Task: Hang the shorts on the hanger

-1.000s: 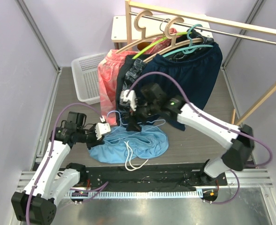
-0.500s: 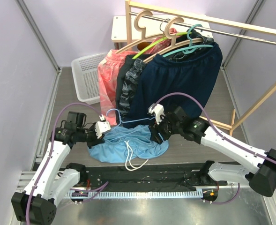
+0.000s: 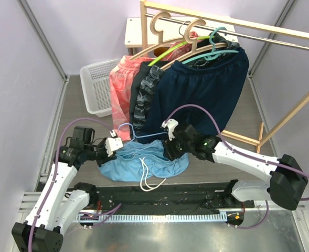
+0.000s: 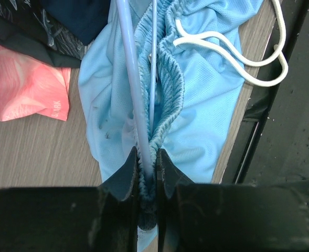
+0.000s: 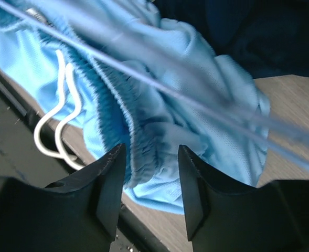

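Roughly, the shorts [image 3: 154,163] were seen bunched on the table [image 3: 220,169] at the near middle, with the white drawstring [image 3: 150,177] trailing toward 6 o'clock in the top view. The hanger [image 4: 129,73] was laid across their upper edge, its long axis running 9 to 3 o'clock. The left fingers [image 4: 124,176] were seen pinched narrow on the wire at its 9 o'clock end, the elastic waistband gathered round the wire just ahead of them. Whether fabric was pinched too could not be told. The right fingers [image 5: 109,178] were held about half apart, nothing gripped, at the shorts' 2 o'clock corner. In the right wrist view the ruffled waistband lay straight ahead at 12 o'clock, between the fingers, with the wire crossing beyond it from 10 to 4. The right arm was judged nearer the loose end of the band, so a close across it there was judged the coming move.
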`<state>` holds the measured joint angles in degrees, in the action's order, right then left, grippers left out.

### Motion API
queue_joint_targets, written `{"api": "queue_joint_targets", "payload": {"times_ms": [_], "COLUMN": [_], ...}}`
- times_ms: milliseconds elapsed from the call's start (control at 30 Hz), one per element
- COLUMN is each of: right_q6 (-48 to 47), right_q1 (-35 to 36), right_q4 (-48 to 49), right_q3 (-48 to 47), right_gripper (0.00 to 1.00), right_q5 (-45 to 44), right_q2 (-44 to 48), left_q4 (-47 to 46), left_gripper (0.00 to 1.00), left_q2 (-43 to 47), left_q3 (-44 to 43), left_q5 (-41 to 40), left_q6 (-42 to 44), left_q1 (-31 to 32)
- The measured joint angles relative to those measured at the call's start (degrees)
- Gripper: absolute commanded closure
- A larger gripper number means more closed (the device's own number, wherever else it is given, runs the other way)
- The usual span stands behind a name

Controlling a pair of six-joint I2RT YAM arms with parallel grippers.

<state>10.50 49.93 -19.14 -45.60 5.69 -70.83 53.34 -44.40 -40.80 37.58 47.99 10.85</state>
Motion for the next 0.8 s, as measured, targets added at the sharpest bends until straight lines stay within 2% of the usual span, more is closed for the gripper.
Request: {"api": "queue_joint_targets", "payload": {"times_ms": [233,433,533,600,633,700,733,800], "right_q6": [-0.4,-5.2,-7.0,-7.9,-8.3,-9.4,-9.8,-10.4], "right_q1": [1.5,8.6,9.2,9.2,9.1,9.1,8.9,8.1], "right_q4": [2.7,4.6,4.9,5.1,5.2,5.4,5.1,4.0], "right_q3": [0.1,2.2,3.3,4.2,4.7,5.8,6.0,5.8], "right_gripper": [0.52,0.51,0.53,0.62,0.73,0.81,0.9,0.99], "right_q5": [-2.2,-4.3,-5.8,-7.3,-8.2,-10.0,-10.9,-12.2], "right_q2": [-3.2,-3.3,-3.5,-3.5,-3.5,-3.4,-3.3,-2.8], "left_q4": [-0.5,-0.9,-1.1,-1.2,-1.3,-1.2,-1.2,-0.5], "left_gripper": [1.0,1.0,1.0,1.0,1.0,1.0,1.0,1.0], "left_q2": [-0.2,-2.5,-2.5,-2.5,-2.5,-2.5,-2.5,-2.7], "left_q3": [0.0,0.0,0.0,0.0,0.0,-0.1,-0.3,-1.2], "left_q5": [-0.1,0.0,0.0,0.0,0.0,0.0,0.0,0.4], "left_q6": [-1.1,-2.5,-2.6,-2.8,-3.0,-3.8,-4.0,-4.3], "left_q1": [0.0,0.0,0.0,0.0,0.0,0.0,0.0,-0.3]}}
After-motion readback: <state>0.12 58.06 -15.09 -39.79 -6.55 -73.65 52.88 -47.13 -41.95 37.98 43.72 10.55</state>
